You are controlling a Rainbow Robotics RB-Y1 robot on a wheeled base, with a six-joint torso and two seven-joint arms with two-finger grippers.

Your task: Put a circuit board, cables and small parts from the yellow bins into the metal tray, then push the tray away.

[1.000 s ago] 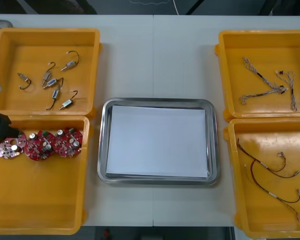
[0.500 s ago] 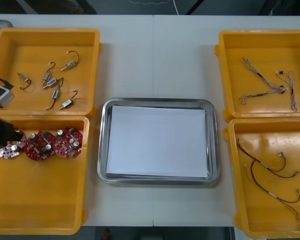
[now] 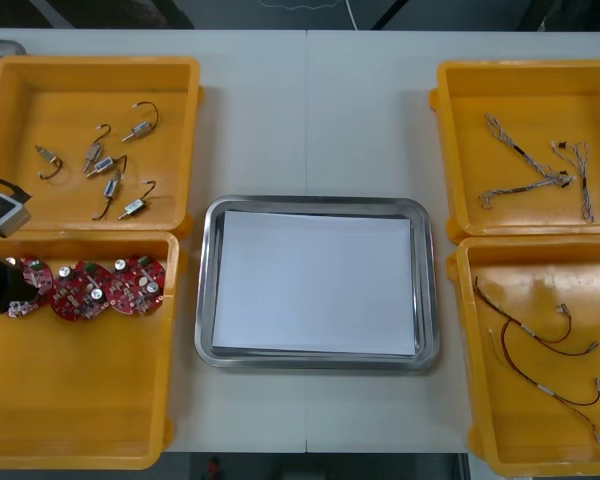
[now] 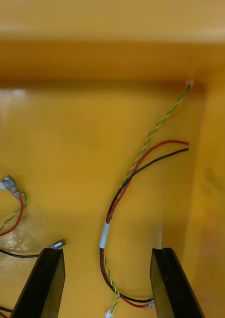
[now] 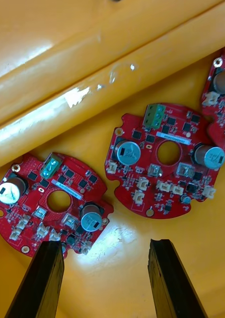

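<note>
The left gripper (image 5: 105, 244) hangs over the circuit boards (image 5: 142, 184) in the near left yellow bin (image 3: 80, 400), fingers (image 5: 42, 278) wide apart and empty, ready to close on one; the right gripper (image 4: 107, 250) waits open over cables (image 4: 106, 233)

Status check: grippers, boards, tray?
Left gripper jaws open above circuit boards, none gripped. Right gripper jaws open over red and black cable. Metal tray unloaded, nothing blocking.
</note>
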